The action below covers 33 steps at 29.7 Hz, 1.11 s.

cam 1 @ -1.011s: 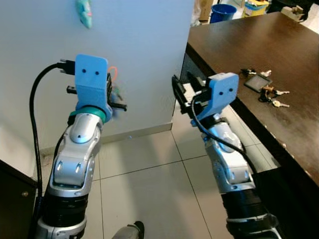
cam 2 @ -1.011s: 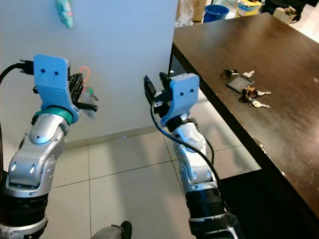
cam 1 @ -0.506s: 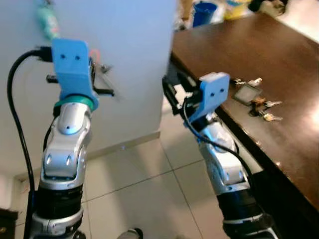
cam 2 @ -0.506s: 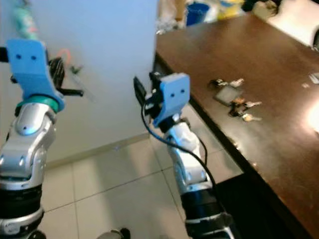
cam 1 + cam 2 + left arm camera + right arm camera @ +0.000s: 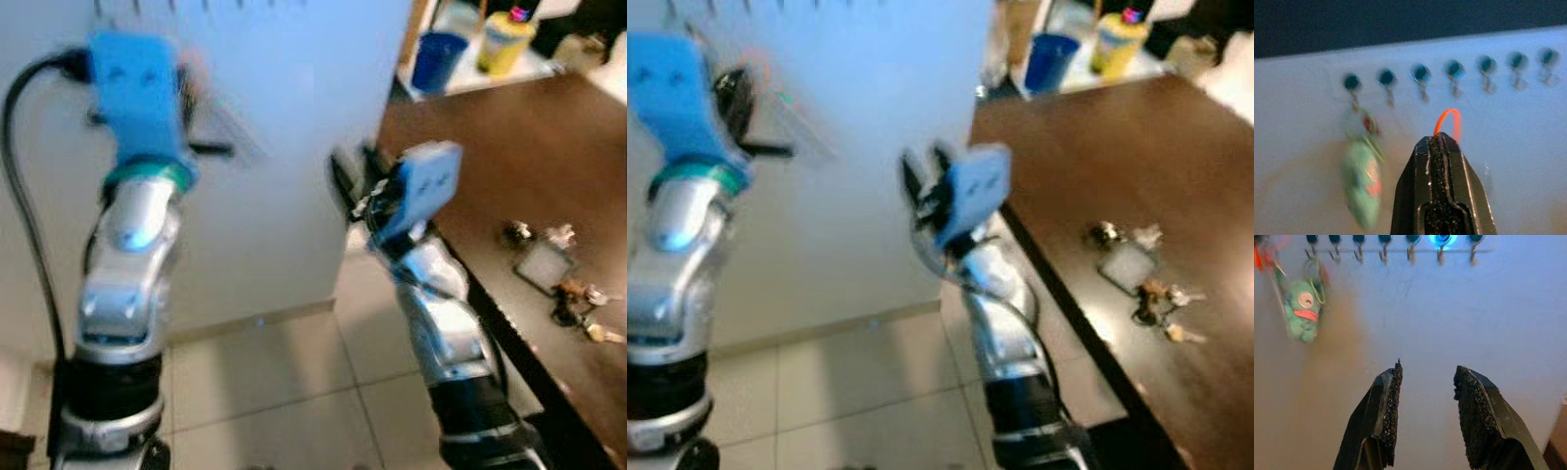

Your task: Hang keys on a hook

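1. A white wall (image 5: 294,147) is seen straight ahead, with pale floor tiles (image 5: 274,392) at its foot.
2. A dark brown table (image 5: 509,166) is seen on the right, running from near to far.
3. Both silver arms are raised toward the wall, the left arm (image 5: 132,284) on the left and the right arm (image 5: 446,323) beside the table's edge.
4. A blue bucket (image 5: 437,59) and a yellow container (image 5: 502,37) are seen at the far end, beyond the table.
5. A green plush keychain (image 5: 1302,311) (a one-eyed figure with a red mouth) is hung from a hook at the left end of the row.
6. A row of hooks (image 5: 1454,78) is fixed high on the wall, each under a dark round head.
7. A bunch of keys (image 5: 1136,279) is left lying on the table, well apart from both grippers, to the right of the right arm.
8. The left gripper (image 5: 1439,142) is held up close to the row of hooks, its black fingers pressed together on an orange ring (image 5: 1448,120), whose loop is seen sticking out past the fingertips, just below the hooks.
9. The right gripper (image 5: 1425,382) is pointed at the bare wall below the hooks, its fingers spread apart with nothing between them.
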Tool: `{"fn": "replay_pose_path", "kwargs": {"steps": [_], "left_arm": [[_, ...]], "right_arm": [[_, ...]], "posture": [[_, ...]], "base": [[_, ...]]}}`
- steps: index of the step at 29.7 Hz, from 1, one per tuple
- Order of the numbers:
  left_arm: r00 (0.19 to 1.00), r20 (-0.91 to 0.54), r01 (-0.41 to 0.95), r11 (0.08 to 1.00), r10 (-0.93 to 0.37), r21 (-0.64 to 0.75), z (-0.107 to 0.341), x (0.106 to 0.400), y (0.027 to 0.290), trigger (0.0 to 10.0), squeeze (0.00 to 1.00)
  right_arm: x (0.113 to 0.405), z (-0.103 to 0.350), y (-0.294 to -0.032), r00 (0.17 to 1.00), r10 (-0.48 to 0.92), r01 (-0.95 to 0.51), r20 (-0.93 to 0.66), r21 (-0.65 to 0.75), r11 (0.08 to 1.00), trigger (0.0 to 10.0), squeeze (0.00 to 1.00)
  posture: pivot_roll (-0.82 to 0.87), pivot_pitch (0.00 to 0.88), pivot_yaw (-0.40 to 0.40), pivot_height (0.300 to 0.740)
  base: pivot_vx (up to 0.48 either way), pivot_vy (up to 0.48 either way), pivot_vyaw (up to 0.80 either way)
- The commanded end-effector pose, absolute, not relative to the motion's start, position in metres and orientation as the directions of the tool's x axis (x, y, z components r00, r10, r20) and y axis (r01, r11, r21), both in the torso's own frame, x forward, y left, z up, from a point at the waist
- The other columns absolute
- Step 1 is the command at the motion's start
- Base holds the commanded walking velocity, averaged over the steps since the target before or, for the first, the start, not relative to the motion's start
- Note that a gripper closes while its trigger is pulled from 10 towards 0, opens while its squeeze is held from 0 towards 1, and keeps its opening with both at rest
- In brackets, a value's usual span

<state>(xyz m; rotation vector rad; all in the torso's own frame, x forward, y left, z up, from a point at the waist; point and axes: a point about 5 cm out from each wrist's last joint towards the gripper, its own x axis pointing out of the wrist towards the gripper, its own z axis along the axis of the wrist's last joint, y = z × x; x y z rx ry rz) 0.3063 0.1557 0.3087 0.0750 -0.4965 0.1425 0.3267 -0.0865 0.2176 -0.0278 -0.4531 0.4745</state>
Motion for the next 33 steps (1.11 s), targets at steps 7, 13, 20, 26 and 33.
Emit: {"fn": "replay_pose_path", "kwargs": {"steps": [7, 13, 20, 26, 33], "left_arm": [[0.853, 0.520, -0.086, 0.994, 0.035, 0.074, 0.311, 0.289, 0.148, 10.0, 0.00], [0.856, 0.480, 0.116, 0.976, -0.193, 0.186, 0.294, 0.261, 0.132, 10.0, 0.00], [0.838, 0.457, 0.225, 0.952, -0.297, 0.206, 0.290, 0.259, 0.120, 10.0, 0.00], [0.823, 0.491, 0.231, 0.958, -0.286, 0.171, 0.300, 0.261, 0.115, 10.0, 0.00], [0.859, 0.475, 0.160, 0.982, -0.189, 0.102, 0.299, 0.269, 0.130, 10.0, 0.00]], "right_arm": [[0.326, 0.213, -0.094, 0.804, 0.436, -0.422, 0.405, -0.128, 0.898, 10.0, 0.00], [0.325, 0.213, -0.098, 0.798, 0.444, -0.435, 0.406, -0.122, 0.892, 10.0, 0.00], [0.325, 0.212, -0.101, 0.800, 0.446, -0.433, 0.401, -0.130, 0.892, 10.0, 0.00], [0.322, 0.205, -0.104, 0.805, 0.455, -0.429, 0.381, -0.157, 0.890, 10.0, 0.00], [0.315, 0.203, -0.109, 0.794, 0.459, -0.431, 0.398, -0.163, 0.887, 10.0, 0.00]], "posture": [[0.12, 0.018, 0.095, 0.740], [0.13, 0.039, 0.080, 0.740], [0.12, 0.043, 0.076, 0.740], [0.12, 0.051, 0.077, 0.740], [0.12, 0.059, 0.080, 0.740]], "base": [[0.480, 0.000, 0.07], [0.211, 0.000, 0.00], [0.000, 0.000, 0.00], [0.000, 0.000, 0.00], [0.000, 0.000, 0.00]]}}
